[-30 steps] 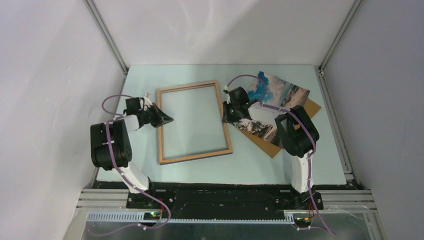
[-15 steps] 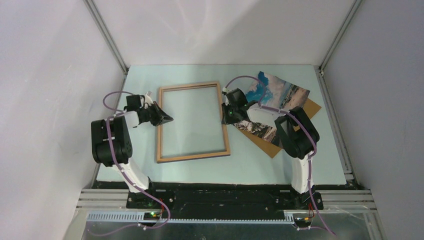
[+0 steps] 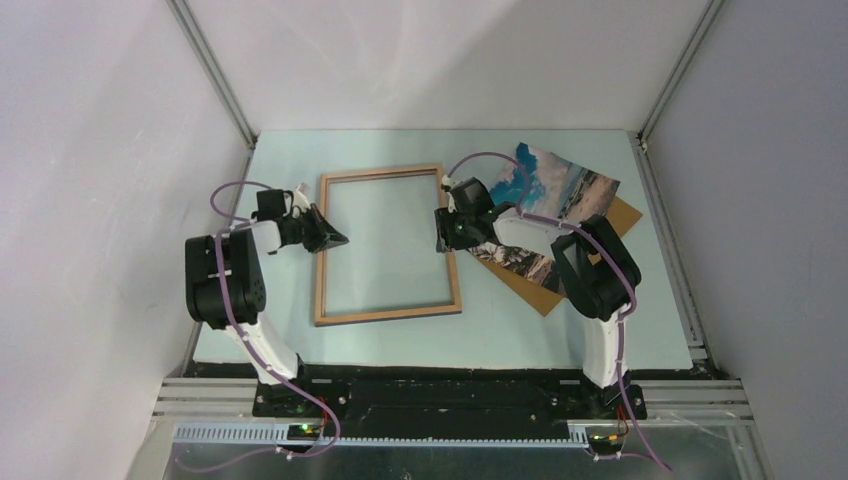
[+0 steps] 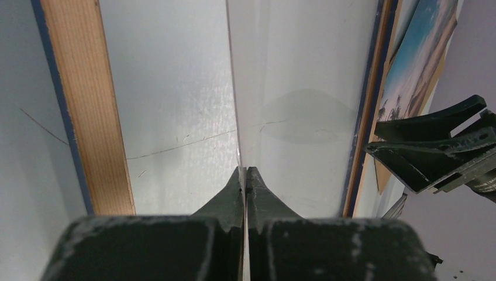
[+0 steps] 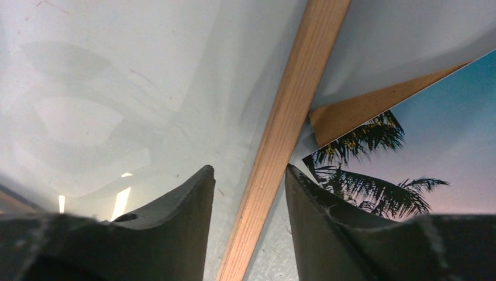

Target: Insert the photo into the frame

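One frame [image 3: 390,314] lies flat on the bench [image 3: 520,335]. One photo [image 3: 570,185] lies just right of it on one brown board [image 3: 528,285], partly hidden by the right arm. The left end effector [image 4: 244,170] has its fingers pressed together. The right end effector [image 5: 248,172] has its fingers apart, one on each side of the frame's rail.

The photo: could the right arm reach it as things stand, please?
Probably yes. The right gripper hangs open astride the frame's right rail, and the photo lies face up just beside it on the brown board.
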